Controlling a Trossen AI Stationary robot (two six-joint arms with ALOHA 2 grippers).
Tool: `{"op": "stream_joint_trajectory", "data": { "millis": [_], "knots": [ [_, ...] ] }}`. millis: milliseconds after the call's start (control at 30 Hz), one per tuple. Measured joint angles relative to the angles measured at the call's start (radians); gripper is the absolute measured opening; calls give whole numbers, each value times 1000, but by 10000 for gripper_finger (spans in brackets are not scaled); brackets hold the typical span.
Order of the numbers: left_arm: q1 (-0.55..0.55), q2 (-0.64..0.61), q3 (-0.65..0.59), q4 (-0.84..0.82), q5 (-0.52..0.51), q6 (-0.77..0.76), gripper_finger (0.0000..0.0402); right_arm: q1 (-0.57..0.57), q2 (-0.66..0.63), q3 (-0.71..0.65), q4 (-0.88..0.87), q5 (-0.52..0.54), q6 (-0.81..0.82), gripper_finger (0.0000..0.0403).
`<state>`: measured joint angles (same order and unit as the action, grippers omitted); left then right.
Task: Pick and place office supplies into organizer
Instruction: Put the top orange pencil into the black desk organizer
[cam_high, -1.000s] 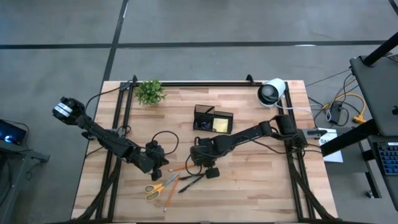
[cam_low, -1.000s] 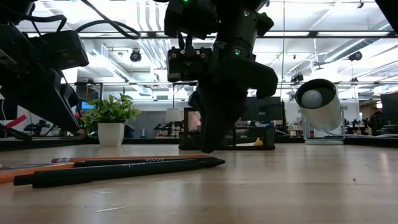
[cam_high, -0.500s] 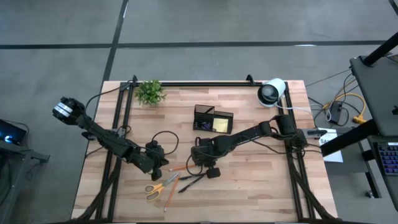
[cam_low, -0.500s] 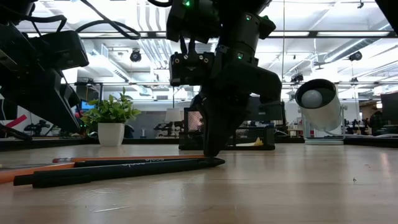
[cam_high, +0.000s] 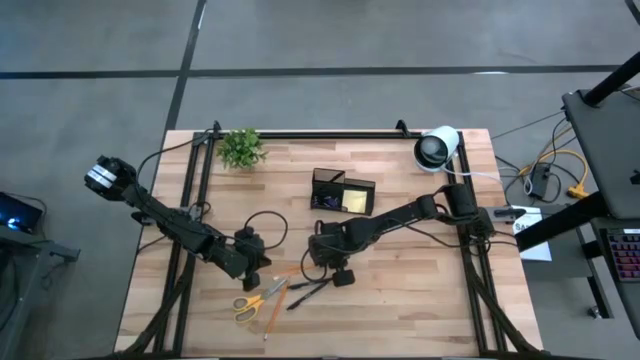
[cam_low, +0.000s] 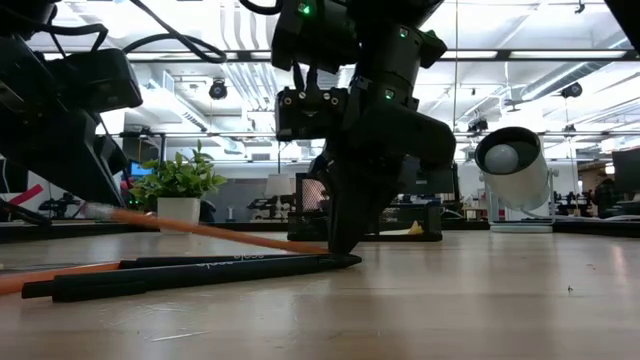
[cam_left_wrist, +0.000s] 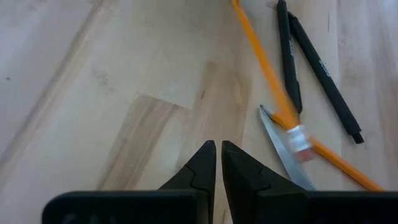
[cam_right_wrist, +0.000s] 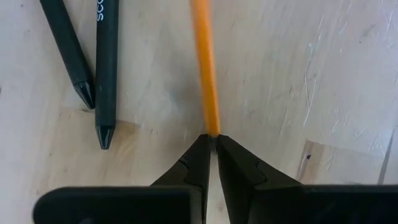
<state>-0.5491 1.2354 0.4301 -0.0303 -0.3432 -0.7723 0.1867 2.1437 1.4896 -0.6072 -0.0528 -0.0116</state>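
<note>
The right end effector pinches one end of one orange pencil, which is tilted, its far end raised above the worktop. Two dark pens lie just beside this pencil. One pair of scissors and a second pencil are near the pens. The left end effector is closed and empty, beside the scissors. The organizer stands apart from the pens.

— What sort of place is shown?

— An open robotics lab or workshop hall is indicated. A grey concrete floor is seen around a butcher-block table, and exposed ducts and pipes are hung under the ceiling.

— What else supports that?

— Distant workbenches with monitors are seen beyond the table's far edge, and loose cables are laid near its right edge.
</note>
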Motion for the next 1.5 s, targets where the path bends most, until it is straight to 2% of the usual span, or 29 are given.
{"op": "stream_joint_trajectory", "data": {
  "millis": [300,533,633,833,967,1100,1300,1500],
  "knots": [
    [0,-11,17,24,36,12,11,0,-2,-5,9,0,4,22],
    [0,-35,20,82,144,19,15,0,-1,-5,11,0,7,22],
    [0,-28,20,82,147,19,38,0,-1,-5,13,0,8,22],
    [0,-24,20,80,147,19,118,0,0,-5,15,1,12,22],
    [-1,-24,20,80,155,19,155,-1,0,-5,17,1,33,22],
    [-1,-16,20,70,152,23,161,-4,0,-6,24,1,40,22],
    [-1,63,19,72,155,23,162,-4,1,-6,30,2,47,22],
    [-1,123,19,137,149,20,162,-5,1,-6,38,3,62,22]
  ]
}}
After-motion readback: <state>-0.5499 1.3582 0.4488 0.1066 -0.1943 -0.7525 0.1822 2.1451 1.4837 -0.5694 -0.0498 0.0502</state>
